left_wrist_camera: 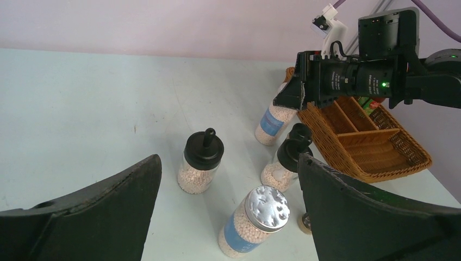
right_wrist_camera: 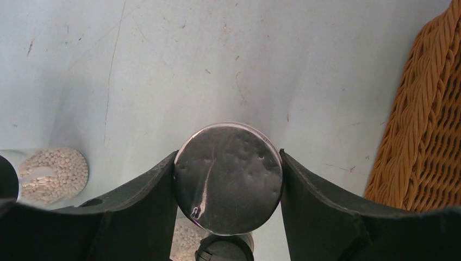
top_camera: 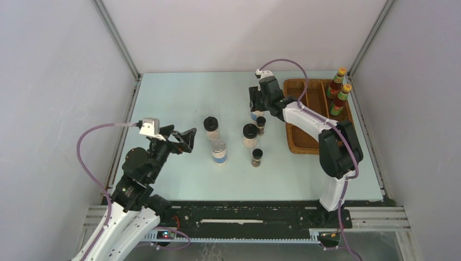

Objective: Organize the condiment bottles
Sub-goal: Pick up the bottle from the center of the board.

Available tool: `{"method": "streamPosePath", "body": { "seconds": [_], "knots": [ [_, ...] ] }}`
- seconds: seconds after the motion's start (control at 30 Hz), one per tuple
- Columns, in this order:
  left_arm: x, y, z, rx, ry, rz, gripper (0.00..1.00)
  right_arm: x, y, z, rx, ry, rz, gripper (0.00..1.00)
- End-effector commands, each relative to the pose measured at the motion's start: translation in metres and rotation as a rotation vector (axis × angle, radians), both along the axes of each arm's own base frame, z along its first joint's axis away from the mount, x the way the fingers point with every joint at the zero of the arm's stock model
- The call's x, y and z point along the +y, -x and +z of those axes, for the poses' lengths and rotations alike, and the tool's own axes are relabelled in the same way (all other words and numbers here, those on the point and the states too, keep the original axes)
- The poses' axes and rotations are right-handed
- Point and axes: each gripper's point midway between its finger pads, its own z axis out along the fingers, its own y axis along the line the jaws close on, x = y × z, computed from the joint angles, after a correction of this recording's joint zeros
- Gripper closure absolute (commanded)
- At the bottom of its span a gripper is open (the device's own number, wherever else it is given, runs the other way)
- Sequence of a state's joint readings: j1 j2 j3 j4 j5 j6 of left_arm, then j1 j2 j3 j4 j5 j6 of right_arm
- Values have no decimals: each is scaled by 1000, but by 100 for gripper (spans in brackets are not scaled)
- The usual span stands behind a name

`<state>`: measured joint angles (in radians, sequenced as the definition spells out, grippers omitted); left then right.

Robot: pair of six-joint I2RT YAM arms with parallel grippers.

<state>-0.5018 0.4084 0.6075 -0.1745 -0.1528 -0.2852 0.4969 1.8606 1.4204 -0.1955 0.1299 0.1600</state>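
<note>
My right gripper (top_camera: 255, 104) is shut on a silver-lidded blue-label jar (top_camera: 254, 115) left of the wicker tray. In the right wrist view both fingers press the sides of its lid (right_wrist_camera: 228, 178). The jar's base looks at or just above the table in the left wrist view (left_wrist_camera: 273, 123). My left gripper (top_camera: 187, 140) is open and empty, left of the group. On the table stand the second silver-lidded jar (top_camera: 218, 150) (left_wrist_camera: 254, 222), two black-lidded white jars (top_camera: 211, 128) (top_camera: 250, 135) and two tiny dark jars (top_camera: 261, 124) (top_camera: 257, 157). Two red sauce bottles (top_camera: 340, 81) (top_camera: 341, 98) stand in the tray.
The brown wicker divided tray (top_camera: 304, 117) sits at the right, with the red bottles in its far right compartment; it also shows in the left wrist view (left_wrist_camera: 375, 141) and the right wrist view (right_wrist_camera: 424, 136). White walls enclose the table on three sides.
</note>
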Motion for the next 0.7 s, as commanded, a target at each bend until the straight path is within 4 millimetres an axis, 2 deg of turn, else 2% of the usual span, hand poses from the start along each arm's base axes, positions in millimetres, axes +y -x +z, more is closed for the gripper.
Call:
{"method": "streamPosePath", "body": {
  "seconds": [0.0,0.57,0.67],
  "knots": [
    [-3,0,-1,-15,9,-12,0,1,-9,17,-35,-16,-11,60],
    [-1,2,1,-22,17,-11,0,-1,-9,30,-66,-10,-21,100],
    [-1,3,1,-23,18,-11,0,0,-9,32,-69,-9,-21,100]
  ]
}}
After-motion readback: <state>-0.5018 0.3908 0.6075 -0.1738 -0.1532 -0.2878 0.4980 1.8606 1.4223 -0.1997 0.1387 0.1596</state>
